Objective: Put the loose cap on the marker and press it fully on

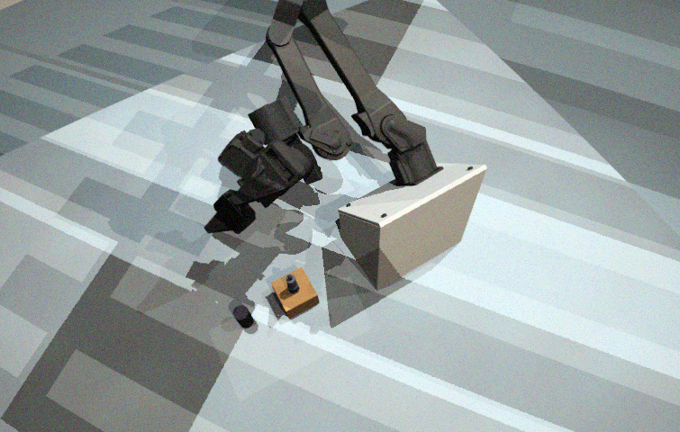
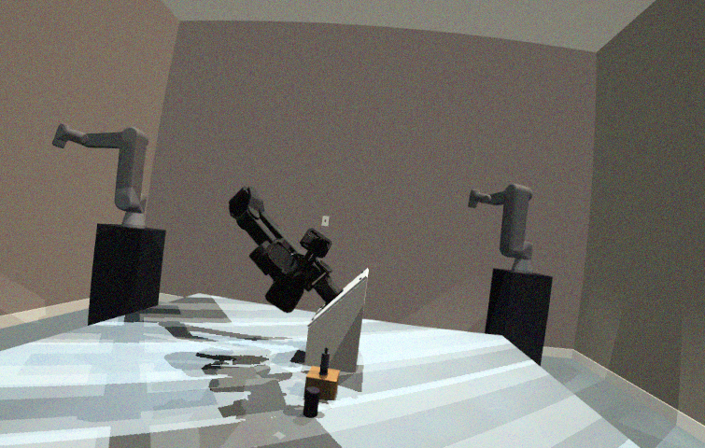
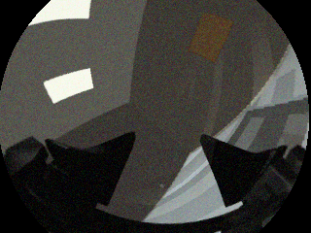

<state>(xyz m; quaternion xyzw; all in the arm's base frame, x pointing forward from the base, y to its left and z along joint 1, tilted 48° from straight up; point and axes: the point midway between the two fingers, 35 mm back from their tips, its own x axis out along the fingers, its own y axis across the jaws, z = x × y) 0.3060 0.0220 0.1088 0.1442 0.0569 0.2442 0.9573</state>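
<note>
The orange holder block (image 1: 304, 302) (image 2: 327, 390) rests on the table. The dark marker (image 1: 292, 283) (image 2: 325, 362) stands upright in it, its narrow tip up and bare. The dark cap (image 1: 243, 317) (image 2: 311, 402) stands upright and loose on the table, close beside the block, to its lower left in the top view. My gripper (image 1: 221, 226) (image 3: 169, 136) is open, with nothing between its fingers. It is raised over the table, up and left of the block in the top view, away from cap and marker. Neither marker nor cap shows in the wrist view.
The arm's pale slanted base box (image 1: 418, 232) (image 2: 333, 341) stands behind the block in the exterior view. Two grey arms on black pedestals (image 2: 125, 272) (image 2: 517, 311) stand farther back. The wrist view faces walls, an orange panel (image 3: 211, 37) and the striped table's edge.
</note>
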